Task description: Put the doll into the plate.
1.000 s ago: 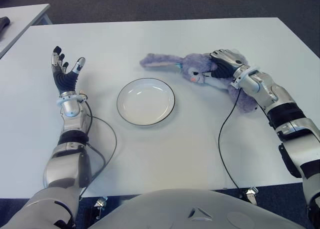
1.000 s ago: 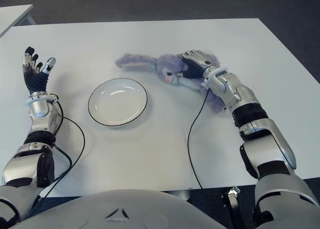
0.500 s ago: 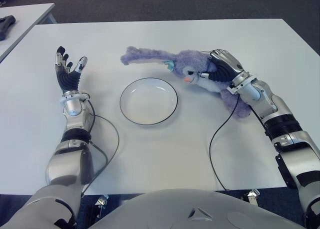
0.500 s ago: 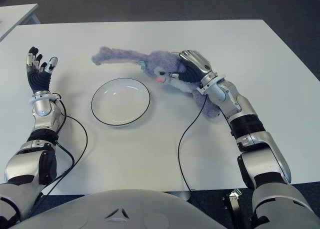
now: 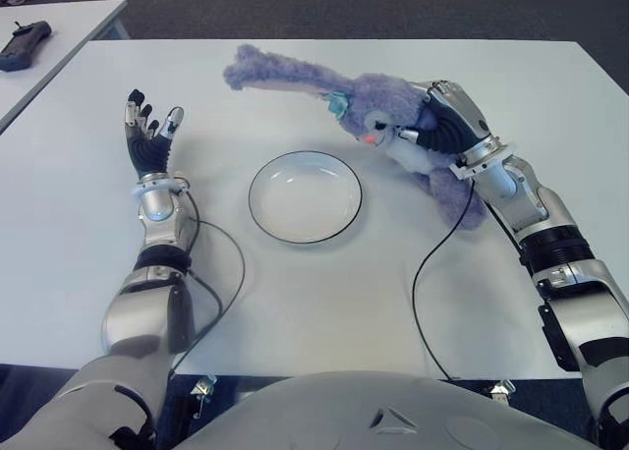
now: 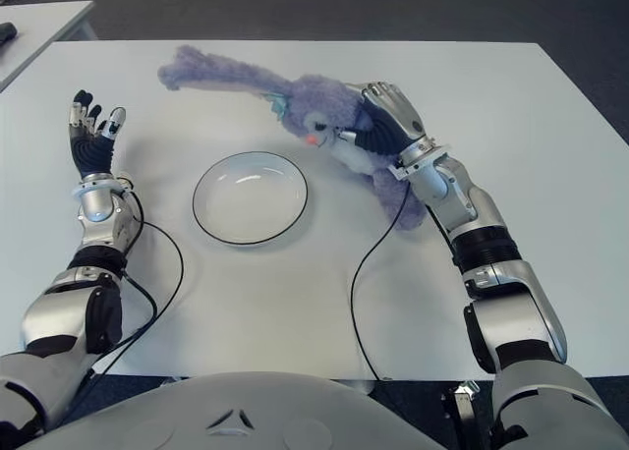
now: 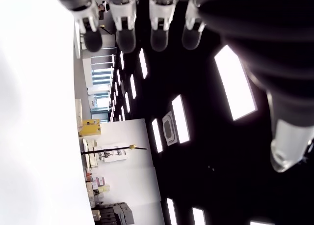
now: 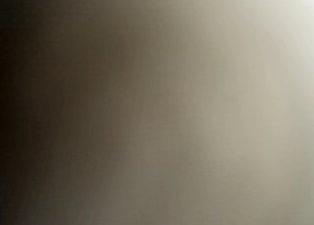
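Eye views: right robot hand point(image 5: 444, 126) grips the doll point(image 5: 378, 111), now lifted further and carried nearer the plate point(image 5: 305, 196) to its left. Left robot hand point(image 5: 147, 140) open, idle. Right wrist view: blank.

Purple long-eared plush doll point(image 5: 378, 111) gripped, seemingly lifted, beyond white dark-rimmed plate point(image 5: 305, 196); plate empty.
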Controlling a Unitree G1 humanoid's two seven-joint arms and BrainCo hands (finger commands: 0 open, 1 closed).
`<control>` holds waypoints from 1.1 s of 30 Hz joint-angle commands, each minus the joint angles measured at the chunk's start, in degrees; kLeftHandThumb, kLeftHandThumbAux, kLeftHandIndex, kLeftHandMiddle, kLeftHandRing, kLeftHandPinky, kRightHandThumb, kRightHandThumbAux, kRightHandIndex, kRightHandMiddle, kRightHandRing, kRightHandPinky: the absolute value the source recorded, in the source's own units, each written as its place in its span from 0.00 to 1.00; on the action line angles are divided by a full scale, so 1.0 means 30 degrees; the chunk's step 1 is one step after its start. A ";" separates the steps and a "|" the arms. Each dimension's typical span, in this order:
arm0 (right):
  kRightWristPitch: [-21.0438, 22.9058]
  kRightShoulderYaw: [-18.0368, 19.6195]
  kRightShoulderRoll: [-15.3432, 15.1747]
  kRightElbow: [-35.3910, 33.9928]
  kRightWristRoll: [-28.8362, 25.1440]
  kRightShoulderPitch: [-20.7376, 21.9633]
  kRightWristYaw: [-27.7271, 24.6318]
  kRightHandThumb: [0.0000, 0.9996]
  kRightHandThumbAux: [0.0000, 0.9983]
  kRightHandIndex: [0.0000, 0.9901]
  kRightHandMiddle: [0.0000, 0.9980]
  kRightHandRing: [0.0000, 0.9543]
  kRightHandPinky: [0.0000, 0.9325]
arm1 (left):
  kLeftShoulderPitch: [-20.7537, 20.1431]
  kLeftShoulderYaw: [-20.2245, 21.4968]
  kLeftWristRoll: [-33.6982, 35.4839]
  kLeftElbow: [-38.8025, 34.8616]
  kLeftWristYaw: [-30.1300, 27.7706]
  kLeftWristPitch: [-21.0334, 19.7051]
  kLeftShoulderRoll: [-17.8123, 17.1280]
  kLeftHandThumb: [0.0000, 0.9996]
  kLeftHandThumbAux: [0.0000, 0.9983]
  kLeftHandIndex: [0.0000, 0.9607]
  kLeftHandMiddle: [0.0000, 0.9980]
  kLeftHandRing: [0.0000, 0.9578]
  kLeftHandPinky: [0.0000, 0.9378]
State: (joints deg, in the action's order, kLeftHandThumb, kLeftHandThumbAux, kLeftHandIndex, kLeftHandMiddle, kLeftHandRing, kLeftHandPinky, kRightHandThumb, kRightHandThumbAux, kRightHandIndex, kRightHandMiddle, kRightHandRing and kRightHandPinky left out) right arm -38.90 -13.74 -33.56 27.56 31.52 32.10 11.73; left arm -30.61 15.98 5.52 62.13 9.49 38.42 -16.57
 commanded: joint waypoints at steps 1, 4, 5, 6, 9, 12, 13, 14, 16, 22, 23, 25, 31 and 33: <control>-0.0483 0.0447 0.0281 0.0265 0.0817 0.0715 0.1403 0.70 0.72 0.44 0.85 0.87 0.87 | 0.4317 -0.0657 -0.0436 0.3738 -0.0636 -0.0740 0.4196 0.00 0.57 0.03 0.08 0.08 0.09; -0.0543 0.0466 0.0264 0.0518 0.1203 0.0999 0.2009 0.70 0.72 0.44 0.85 0.87 0.88 | 0.4474 -0.0804 -0.0588 0.3856 -0.0601 -0.0573 0.4554 0.00 0.56 0.04 0.09 0.09 0.09; -0.0571 0.0462 0.0250 0.0597 0.1273 0.1050 0.2126 0.70 0.72 0.44 0.85 0.87 0.88 | 0.4488 -0.0830 -0.0622 0.3880 -0.0577 -0.0551 0.4613 0.00 0.56 0.04 0.09 0.09 0.09; -0.0549 0.0454 0.0196 0.0682 0.1474 0.1154 0.2360 0.70 0.72 0.44 0.85 0.87 0.88 | 0.4499 -0.0863 -0.0667 0.3935 -0.0564 -0.0576 0.4689 0.00 0.56 0.04 0.09 0.09 0.09; -0.0425 0.0435 -0.0036 0.0962 0.2119 0.1516 0.3043 0.70 0.72 0.44 0.85 0.87 0.88 | 0.4491 -0.0933 -0.0749 0.4069 -0.0579 -0.0658 0.4860 0.00 0.55 0.04 0.10 0.10 0.10; -0.0344 0.0423 -0.0305 0.1337 0.2607 0.1907 0.3565 0.70 0.72 0.44 0.85 0.87 0.88 | 0.4456 -0.0995 -0.0810 0.4139 -0.0590 -0.0664 0.4995 0.00 0.54 0.05 0.10 0.11 0.11; -0.0324 0.0427 -0.0352 0.1430 0.2725 0.2012 0.3702 0.70 0.72 0.44 0.85 0.87 0.88 | 0.4460 -0.1014 -0.0827 0.4150 -0.0596 -0.0650 0.5019 0.00 0.54 0.05 0.10 0.11 0.11; -0.0324 0.0423 -0.0383 0.1528 0.2822 0.2097 0.3823 0.70 0.72 0.44 0.85 0.87 0.88 | 0.4456 -0.1028 -0.0839 0.4161 -0.0596 -0.0645 0.5037 0.00 0.54 0.05 0.10 0.11 0.11; -0.0320 0.0447 -0.0422 0.1681 0.2957 0.2289 0.4041 0.70 0.72 0.44 0.85 0.87 0.89 | 0.4438 -0.1001 -0.0792 0.4180 -0.0671 -0.0655 0.5063 0.00 0.54 0.05 0.10 0.11 0.10; -0.0491 0.0435 -0.0452 0.2187 0.3320 0.2836 0.4742 0.70 0.72 0.44 0.86 0.88 0.90 | 0.4372 -0.0842 -0.0578 0.4162 -0.0910 -0.0422 0.5150 0.00 0.53 0.05 0.11 0.11 0.11; -0.0494 0.0422 -0.0452 0.2251 0.3396 0.2935 0.4867 0.70 0.72 0.44 0.86 0.88 0.90 | 0.4374 -0.0828 -0.0571 0.4158 -0.0916 -0.0365 0.5158 0.00 0.53 0.06 0.11 0.11 0.11; -0.0512 0.0395 -0.0454 0.2349 0.3503 0.3045 0.5037 0.70 0.72 0.44 0.86 0.88 0.89 | 0.4376 -0.0816 -0.0573 0.4158 -0.0925 -0.0321 0.5161 0.00 0.53 0.06 0.12 0.11 0.11; -0.0522 0.0296 -0.0483 0.2570 0.3648 0.3521 0.5241 0.70 0.72 0.44 0.85 0.87 0.88 | 0.4417 -0.1070 -0.0898 0.4223 -0.0590 -0.0388 0.5261 0.00 0.53 0.05 0.11 0.11 0.09; -0.0525 0.0203 -0.0471 0.2604 0.3785 0.3704 0.5350 0.70 0.72 0.44 0.85 0.86 0.87 | 0.4397 -0.1156 -0.1000 0.4252 -0.0489 -0.0468 0.5261 0.00 0.53 0.05 0.11 0.10 0.08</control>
State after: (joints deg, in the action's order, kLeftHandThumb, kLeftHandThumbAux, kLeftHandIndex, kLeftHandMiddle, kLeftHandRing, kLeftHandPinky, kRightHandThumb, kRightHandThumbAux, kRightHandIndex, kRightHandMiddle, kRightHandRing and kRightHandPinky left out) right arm -39.54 -12.91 -34.72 34.11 41.37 39.73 25.59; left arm -32.66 15.37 5.57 63.45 8.63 38.22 -12.43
